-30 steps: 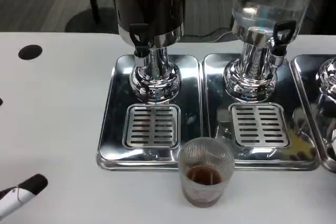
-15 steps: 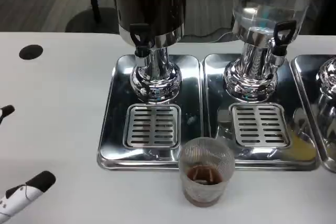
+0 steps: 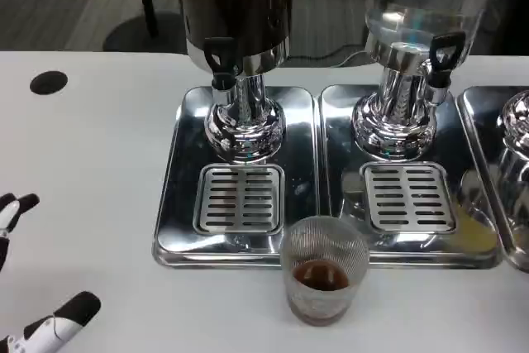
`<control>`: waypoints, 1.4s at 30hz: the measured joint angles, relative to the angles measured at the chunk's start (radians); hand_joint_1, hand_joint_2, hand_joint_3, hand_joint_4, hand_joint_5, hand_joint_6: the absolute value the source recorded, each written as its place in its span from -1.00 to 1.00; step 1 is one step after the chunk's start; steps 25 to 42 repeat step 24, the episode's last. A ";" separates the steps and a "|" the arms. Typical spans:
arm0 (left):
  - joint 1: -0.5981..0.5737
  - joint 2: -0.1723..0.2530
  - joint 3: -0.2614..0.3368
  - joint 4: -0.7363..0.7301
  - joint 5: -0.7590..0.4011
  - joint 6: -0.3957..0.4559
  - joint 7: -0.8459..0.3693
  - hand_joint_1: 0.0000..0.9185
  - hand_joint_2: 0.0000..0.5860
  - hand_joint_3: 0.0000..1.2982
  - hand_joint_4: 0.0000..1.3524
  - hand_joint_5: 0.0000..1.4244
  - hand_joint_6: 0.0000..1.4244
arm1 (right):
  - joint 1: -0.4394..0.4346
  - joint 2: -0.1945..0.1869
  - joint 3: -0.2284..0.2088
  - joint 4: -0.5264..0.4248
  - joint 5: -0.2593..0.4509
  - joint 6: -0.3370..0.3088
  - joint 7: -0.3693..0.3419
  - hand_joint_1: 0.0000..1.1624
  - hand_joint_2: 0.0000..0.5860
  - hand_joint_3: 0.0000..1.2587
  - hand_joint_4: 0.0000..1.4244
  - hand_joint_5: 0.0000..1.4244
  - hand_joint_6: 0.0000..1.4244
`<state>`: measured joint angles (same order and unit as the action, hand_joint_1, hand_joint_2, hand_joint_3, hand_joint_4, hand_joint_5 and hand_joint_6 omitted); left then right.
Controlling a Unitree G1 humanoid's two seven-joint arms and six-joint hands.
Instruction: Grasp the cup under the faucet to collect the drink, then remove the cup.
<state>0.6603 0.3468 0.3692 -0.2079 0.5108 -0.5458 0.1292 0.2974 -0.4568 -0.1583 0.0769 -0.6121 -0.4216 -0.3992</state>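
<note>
A ribbed clear glass cup [image 3: 323,269] with brown drink in its bottom stands on the white table, just in front of the seam between two steel trays. The dark drink dispenser [image 3: 235,14] stands on the left tray [image 3: 175,171], its black faucet [image 3: 220,59] above a slotted grate [image 3: 239,197]. My left hand [image 3: 33,287] shows at the lower left edge, only fingertips visible, spread apart and holding nothing, well left of the cup.
A clear dispenser [image 3: 421,6] with a black tap [image 3: 440,55] stands on the second tray [image 3: 347,179]. A third tray [image 3: 508,163] sits at the right edge. A dark round hole [image 3: 48,82] marks the table at the far left.
My left hand has crept further into view at the lower left, with a second fingertip now showing higher up. The cup and dispensers stay put.
</note>
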 measured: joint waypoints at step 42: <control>0.033 -0.001 -0.027 0.002 -0.032 -0.011 0.000 -1.00 -0.73 -0.78 -1.00 -1.00 -1.00 | 0.062 0.034 -0.032 -0.080 0.010 0.008 -0.012 0.04 1.00 -0.26 -0.41 -0.50 -0.69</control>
